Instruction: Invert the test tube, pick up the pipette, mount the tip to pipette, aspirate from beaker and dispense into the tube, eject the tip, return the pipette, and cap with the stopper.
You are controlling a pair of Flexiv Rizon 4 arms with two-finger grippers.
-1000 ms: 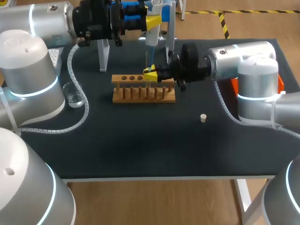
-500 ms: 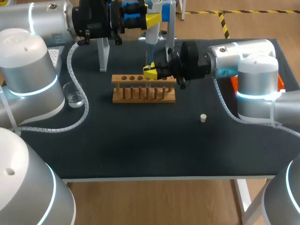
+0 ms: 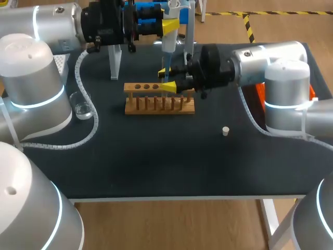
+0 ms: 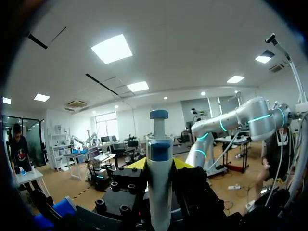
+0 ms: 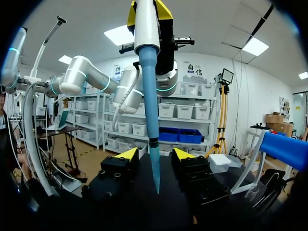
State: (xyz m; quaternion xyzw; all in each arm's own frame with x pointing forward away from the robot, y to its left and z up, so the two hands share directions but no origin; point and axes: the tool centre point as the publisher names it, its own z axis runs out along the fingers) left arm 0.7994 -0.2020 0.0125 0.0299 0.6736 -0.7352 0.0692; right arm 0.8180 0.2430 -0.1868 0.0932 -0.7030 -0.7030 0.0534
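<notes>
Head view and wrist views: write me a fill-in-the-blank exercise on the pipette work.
1. The pipette is gripped by the robot's ___ arm.
2. Its tip, hanging between the open fingers of the right gripper, is coloured ___.
3. The stopper lies on the table on the ___ arm's side of the rack.
Missing words: left; blue; right.

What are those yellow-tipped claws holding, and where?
The left gripper grips the white, blue-topped plastic pipette around its upper body. The right gripper holds nothing: its fingers stand open either side of the pipette's blue tip.
</notes>
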